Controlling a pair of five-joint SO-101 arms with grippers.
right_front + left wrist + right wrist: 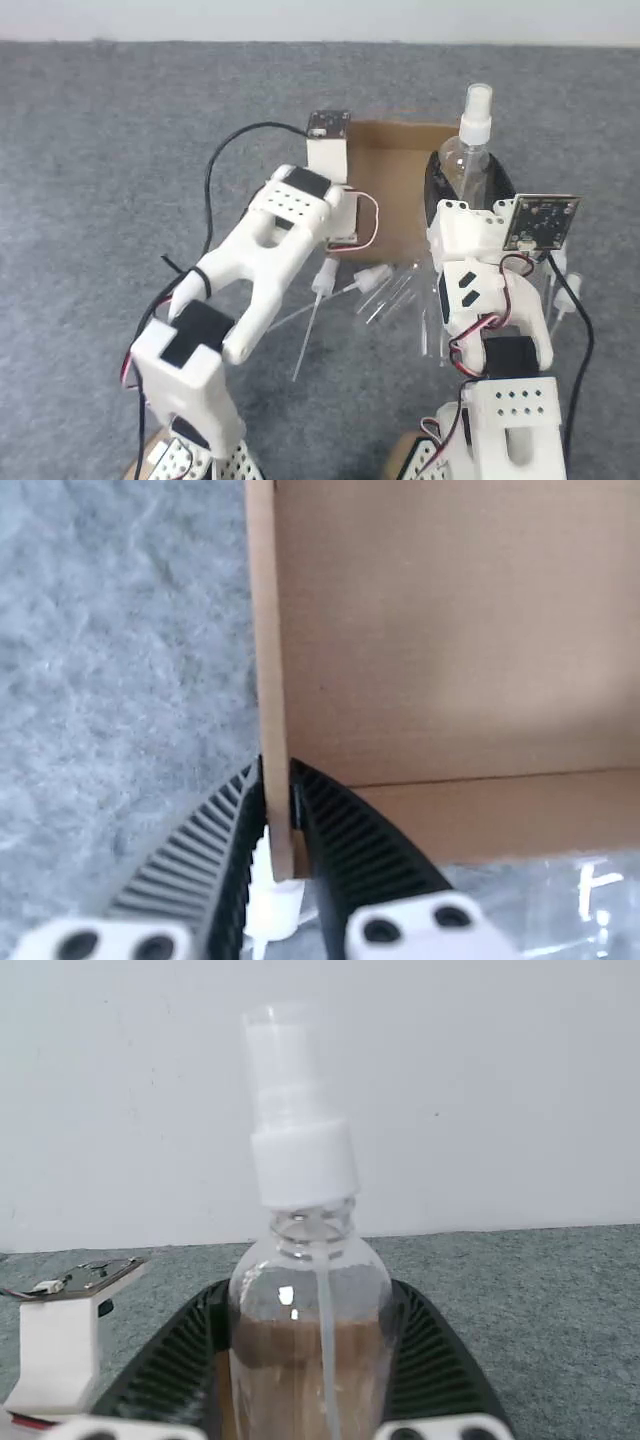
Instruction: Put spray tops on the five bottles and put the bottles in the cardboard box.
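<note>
The cardboard box (395, 185) lies open on the grey carpet, its brown inside (450, 630) in the left wrist view. My left gripper (277, 805) is shut on the box's side wall (262, 630), one finger on each face. My right gripper (468, 185) is shut on a clear bottle (468, 155) with a white spray top (476, 110), held upright above the box's right side. In the right wrist view the bottle (305, 1360) stands between the black fingers (180, 1360), its spray top (300, 1155) fitted and the dip tube running down inside.
Loose spray tops with long tubes (372, 278) (322, 280) lie on the carpet in front of the box, between the arms. More white tops (560, 290) sit beside the right arm. Clear plastic (570, 900) shows just outside the box's near wall.
</note>
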